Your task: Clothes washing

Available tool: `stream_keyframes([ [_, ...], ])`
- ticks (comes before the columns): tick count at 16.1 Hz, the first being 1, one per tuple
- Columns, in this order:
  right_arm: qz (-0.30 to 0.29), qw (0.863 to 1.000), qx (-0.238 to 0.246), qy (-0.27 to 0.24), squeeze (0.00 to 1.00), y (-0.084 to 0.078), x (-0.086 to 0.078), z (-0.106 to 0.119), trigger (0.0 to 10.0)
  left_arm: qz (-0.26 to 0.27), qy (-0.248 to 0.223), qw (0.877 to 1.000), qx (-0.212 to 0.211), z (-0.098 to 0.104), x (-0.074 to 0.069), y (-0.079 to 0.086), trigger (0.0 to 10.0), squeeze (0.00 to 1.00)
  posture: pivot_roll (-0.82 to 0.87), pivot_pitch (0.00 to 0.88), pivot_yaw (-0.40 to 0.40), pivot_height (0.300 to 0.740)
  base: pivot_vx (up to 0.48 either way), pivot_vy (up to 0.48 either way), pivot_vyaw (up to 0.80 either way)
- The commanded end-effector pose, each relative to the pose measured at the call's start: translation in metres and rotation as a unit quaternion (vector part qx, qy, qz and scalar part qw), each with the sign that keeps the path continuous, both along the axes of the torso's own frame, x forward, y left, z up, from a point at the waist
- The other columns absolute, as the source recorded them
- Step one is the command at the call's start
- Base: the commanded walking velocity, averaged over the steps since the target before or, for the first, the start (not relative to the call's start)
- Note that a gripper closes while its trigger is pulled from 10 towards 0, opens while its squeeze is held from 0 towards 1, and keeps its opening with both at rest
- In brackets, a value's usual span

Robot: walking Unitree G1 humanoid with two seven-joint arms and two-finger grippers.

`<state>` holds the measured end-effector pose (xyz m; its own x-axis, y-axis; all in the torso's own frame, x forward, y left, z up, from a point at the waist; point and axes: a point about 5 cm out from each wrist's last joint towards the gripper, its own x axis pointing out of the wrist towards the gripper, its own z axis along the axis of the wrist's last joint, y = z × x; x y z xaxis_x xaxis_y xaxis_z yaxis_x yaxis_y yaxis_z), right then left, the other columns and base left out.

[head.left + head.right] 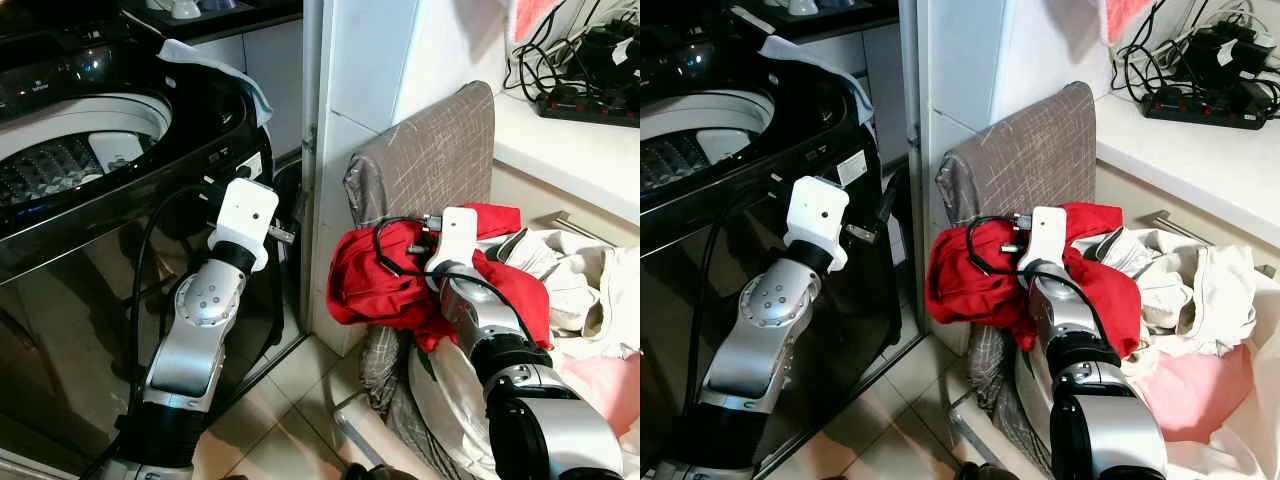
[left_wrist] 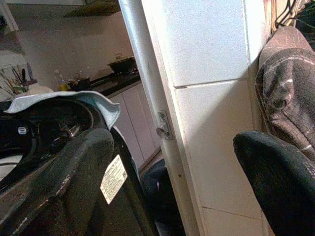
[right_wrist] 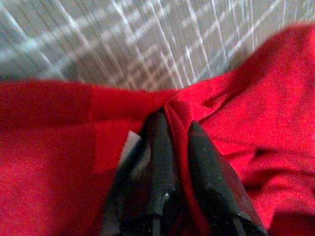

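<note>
Two pincers at work. Right pincer (image 3: 172, 162) is pressed together, pinching a fold of the red cloth garment (image 1: 375, 285), which lies bunched atop the laundry pile w/ cream clothes (image 1: 560, 275), against a grey checked fabric panel (image 1: 430, 160). Left pincer (image 2: 172, 162) hovers spread, empty, beside the black top-load washing machine (image 1: 110, 150), drum open. Farther back, white counter (image 1: 580, 150) w/ power strip (image 1: 590, 105). Risk, probably: thin pinch slips, or garment snags on wrist cable when lifted toward the drum.

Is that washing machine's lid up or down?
Up. The washing machine shows its ribbed drum from above, uncovered.
</note>
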<state>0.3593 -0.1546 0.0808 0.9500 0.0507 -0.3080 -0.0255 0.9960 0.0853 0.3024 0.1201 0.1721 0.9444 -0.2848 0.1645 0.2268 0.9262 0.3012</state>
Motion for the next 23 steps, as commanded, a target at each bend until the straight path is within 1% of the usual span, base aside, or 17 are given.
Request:
stream_keyframes([
  [1,0.016,0.999,-0.002,-0.049,0.00,0.006,0.009,0.022,0.0,-0.002,-0.002,1.000,0.003,0.001,0.001,-0.003,10.0,0.00,0.03,0.014,-0.041,0.740,0.000,0.000,0.00],
  [2,0.021,0.998,-0.006,-0.062,0.00,0.007,0.011,0.028,0.0,-0.001,-0.002,1.000,0.003,0.001,0.001,-0.003,10.0,0.00,0.03,0.014,-0.041,0.740,0.000,0.000,0.00],
  [3,0.028,0.993,-0.010,-0.115,0.00,0.009,0.019,0.052,0.0,0.000,-0.002,1.000,0.002,0.001,0.001,-0.003,10.0,0.00,0.03,0.014,-0.041,0.740,0.000,0.000,0.00],
  [4,0.045,0.980,-0.027,-0.191,0.00,0.014,0.028,0.091,0.0,0.002,-0.004,1.000,0.001,0.001,0.002,-0.003,10.0,0.00,0.02,0.017,-0.038,0.740,0.000,0.000,0.73],
  [5,0.045,0.980,-0.027,-0.191,0.00,0.014,0.028,0.091,0.0,0.002,-0.004,1.000,0.001,0.001,0.002,-0.003,10.0,0.00,0.02,0.017,-0.038,0.740,0.000,0.000,0.73],
  [6,0.066,0.967,-0.049,-0.241,0.00,0.020,0.032,0.115,0.0,0.003,-0.005,1.000,0.000,0.002,0.003,-0.003,10.0,0.00,0.02,0.016,-0.038,0.740,0.000,0.000,0.70],
  [8,0.089,0.949,-0.069,-0.295,0.00,0.027,0.032,0.141,0.0,0.011,-0.009,1.000,-0.003,0.003,0.003,-0.003,10.0,0.00,0.02,0.014,-0.041,0.740,0.000,0.000,0.65],
  [9,0.100,0.942,-0.068,-0.314,0.00,0.029,0.033,0.152,0.0,0.039,-0.012,0.999,-0.009,0.003,0.004,0.001,10.0,0.00,0.02,0.014,-0.046,0.740,0.000,0.000,0.59],
  [10,0.104,0.942,-0.063,-0.314,0.00,0.030,0.034,0.152,0.0,0.070,-0.012,0.997,-0.025,0.002,0.005,0.006,10.0,0.00,0.03,0.014,-0.049,0.740,0.000,0.000,0.59],
  [11,0.106,0.943,-0.061,-0.309,0.00,0.031,0.034,0.150,0.0,0.085,-0.013,0.996,-0.034,0.001,0.004,0.008,10.0,0.00,0.03,0.016,-0.053,0.740,0.000,0.000,0.59],
  [13,0.111,0.943,-0.058,-0.308,0.00,0.033,0.033,0.149,0.0,0.089,-0.013,0.995,-0.040,0.001,0.003,0.007,10.0,0.00,0.03,0.019,-0.055,0.740,0.000,0.000,0.58],
  [14,0.125,0.939,-0.050,-0.316,0.00,0.038,0.030,0.148,0.0,0.096,-0.009,0.995,-0.038,-0.002,0.002,0.006,10.0,0.00,0.04,0.021,-0.057,0.740,0.000,0.000,0.49],
  [17,0.127,0.946,-0.010,-0.299,0.00,0.037,0.032,0.143,0.0,0.118,-0.003,0.992,-0.043,-0.006,0.000,0.004,10.0,0.00,0.05,0.025,-0.060,0.740,0.000,0.000,0.46],
  [18,0.121,0.952,0.014,-0.282,0.00,0.035,0.033,0.137,0.0,0.131,-0.004,0.991,-0.027,-0.007,0.000,0.003,10.0,0.00,0.05,0.027,-0.062,0.740,0.000,0.000,0.43],
  [20,0.122,0.955,0.031,-0.268,0.00,0.035,0.033,0.130,0.0,0.142,-0.007,0.990,-0.013,-0.008,-0.001,0.002,10.0,0.00,0.06,0.029,-0.063,0.740,0.000,0.000,0.41],
  [22,0.131,0.959,0.032,-0.247,0.00,0.038,0.030,0.115,0.0,0.164,0.015,0.986,-0.024,-0.017,-0.003,0.008,10.0,0.00,0.06,0.033,-0.065,0.740,-0.292,-0.187,0.00],
  [23,0.146,0.960,0.029,-0.239,0.00,0.044,0.026,0.106,0.0,0.174,0.019,0.983,-0.051,-0.019,-0.006,0.012,10.0,0.00,0.06,0.036,-0.069,0.740,0.000,-0.480,0.00],
])
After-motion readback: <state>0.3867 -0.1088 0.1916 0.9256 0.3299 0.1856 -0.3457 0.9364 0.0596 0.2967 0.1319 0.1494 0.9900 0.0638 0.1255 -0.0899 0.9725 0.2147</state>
